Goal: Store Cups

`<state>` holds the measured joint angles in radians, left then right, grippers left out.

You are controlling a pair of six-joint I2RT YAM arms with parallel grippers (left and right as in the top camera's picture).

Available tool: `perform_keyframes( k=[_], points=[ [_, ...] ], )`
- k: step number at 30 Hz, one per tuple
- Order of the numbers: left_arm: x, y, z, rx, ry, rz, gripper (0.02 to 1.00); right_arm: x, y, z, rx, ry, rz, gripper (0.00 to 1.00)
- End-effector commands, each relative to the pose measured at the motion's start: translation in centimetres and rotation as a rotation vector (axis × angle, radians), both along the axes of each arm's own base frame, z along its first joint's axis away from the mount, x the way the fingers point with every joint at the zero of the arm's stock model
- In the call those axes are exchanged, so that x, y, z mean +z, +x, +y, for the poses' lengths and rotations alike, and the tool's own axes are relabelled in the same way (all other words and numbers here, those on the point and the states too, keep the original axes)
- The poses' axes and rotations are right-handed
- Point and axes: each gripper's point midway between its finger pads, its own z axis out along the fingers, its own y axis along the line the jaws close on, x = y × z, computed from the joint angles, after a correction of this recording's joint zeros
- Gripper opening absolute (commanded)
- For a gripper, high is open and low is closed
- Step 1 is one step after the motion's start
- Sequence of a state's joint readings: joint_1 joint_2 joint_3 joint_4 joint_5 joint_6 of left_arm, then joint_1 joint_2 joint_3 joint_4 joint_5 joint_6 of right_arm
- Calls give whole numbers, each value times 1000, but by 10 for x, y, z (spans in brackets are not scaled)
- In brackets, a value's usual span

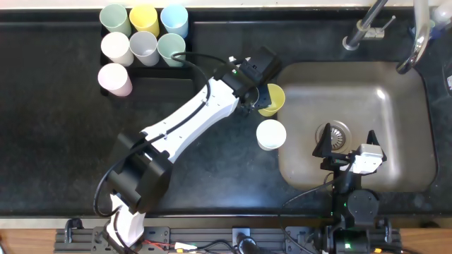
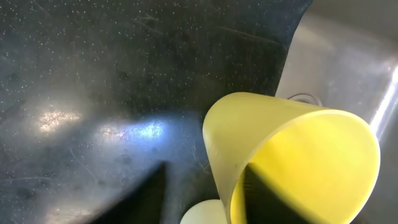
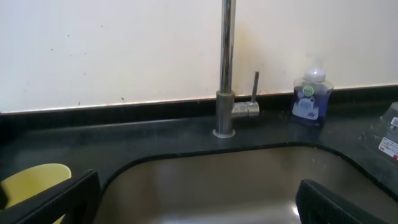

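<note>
- While the left arm lies stretched from the bottom left across the counter [image 1: 70, 141], the left gripper [image 1: 260, 97] sits at the left edge of the sink [image 1: 395, 85].
- Left jaws: closing on the wall of the yellow cup [image 2: 280, 143]. One jaw is inside the mouth, the other outside, with the rim between them.
- Yellow cup: tilted in the left wrist view, mouth toward the camera and base pointing away. It stands on the counter, at the counter-to-sink edge.
- White cup [image 1: 270, 134]: upright on the counter beside the sink rim, near the yellow cup and apart from it.
- Right gripper [image 1: 347, 140]: over the sink basin near the drain, jaws spread wide and grasping nothing.
- Tray [image 1: 159, 70]: at the counter's far left, with seven cups [image 1: 143, 46] upright, two rows of three plus the pink one.
- Pink cup [image 1: 114, 79]: in the tray, in its near left corner.
- Faucet [image 3: 227, 74] and soap bottle [image 3: 311, 96]: on the counter behind the sink.
</note>
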<state>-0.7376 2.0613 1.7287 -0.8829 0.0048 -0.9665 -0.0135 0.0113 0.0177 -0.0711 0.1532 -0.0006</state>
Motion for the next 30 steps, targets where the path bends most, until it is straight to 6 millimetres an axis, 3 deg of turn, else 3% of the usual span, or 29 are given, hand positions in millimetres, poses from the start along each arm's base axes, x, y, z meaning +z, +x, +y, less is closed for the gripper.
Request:
perform_keyframes(
  k=[1, 6, 10, 12, 15, 19, 20, 21, 22, 26, 30],
  points=[
    [-2, 4, 2, 9, 1, 2, 36, -3, 0, -1, 0, -3, 0, 998],
    [0, 8, 7, 22, 3, -4, 36, -3, 0, -1, 0, -3, 0, 996],
    [21, 17, 22, 58, -11, -37, 36, -3, 0, -1, 0, -3, 0, 998],
    [42, 24, 44, 105, -3, -67, 36, -3, 0, -1, 0, -3, 0, 996],
    [71, 33, 96, 207, 24, -90, 36, -3, 0, -1, 0, -3, 0, 996],
    [96, 46, 186, 403, 45, -80, 36, -3, 0, -1, 0, -3, 0, 996],
    [98, 47, 205, 448, 49, -71, 36, -3, 0, -1, 0, -3, 0, 998],
    [97, 48, 238, 524, 55, -41, 36, -3, 0, -1, 0, -3, 0, 998],
    [95, 47, 255, 552, 60, -21, 36, -3, 0, -1, 0, -3, 0, 998],
    [88, 43, 299, 605, 87, 28, 36, -3, 0, -1, 0, -3, 0, 998],
    [84, 45, 319, 641, 97, 36, 36, -3, 0, -1, 0, -3, 0, 996]
  ],
)
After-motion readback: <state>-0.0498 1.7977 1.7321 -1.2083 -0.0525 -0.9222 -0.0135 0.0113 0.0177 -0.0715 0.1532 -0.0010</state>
